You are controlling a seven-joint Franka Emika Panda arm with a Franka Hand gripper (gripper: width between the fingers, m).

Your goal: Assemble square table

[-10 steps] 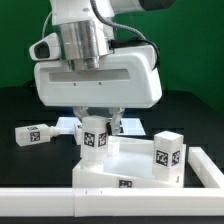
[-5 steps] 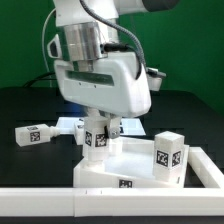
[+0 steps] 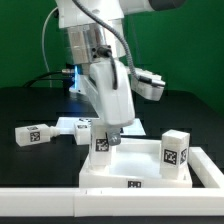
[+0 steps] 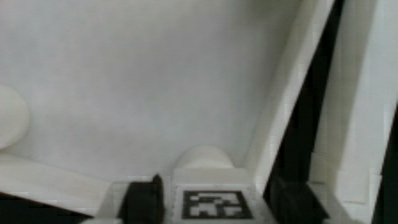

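Note:
The white square table top (image 3: 140,165) lies on the black table with its raised rim up, a tag on its front wall. My gripper (image 3: 102,135) is shut on a stubby white tagged leg (image 3: 101,143) and holds it upright at the top's near corner on the exterior view's left. In the wrist view the leg's tag (image 4: 214,203) sits between my two dark fingers (image 4: 132,202), above the top's white inner face (image 4: 143,80). A second leg (image 3: 174,152) stands upright in the corner on the exterior view's right. A third leg (image 3: 34,135) lies loose on the table.
A long plain white rail (image 3: 60,203) runs across the front of the exterior view. The marker board (image 3: 72,124) lies flat behind the loose leg. My arm's body fills the upper middle of the view.
My wrist has turned and the arm has shifted toward the exterior view's right; the held leg is still on the top's corner. The table top has shifted slightly to the right.

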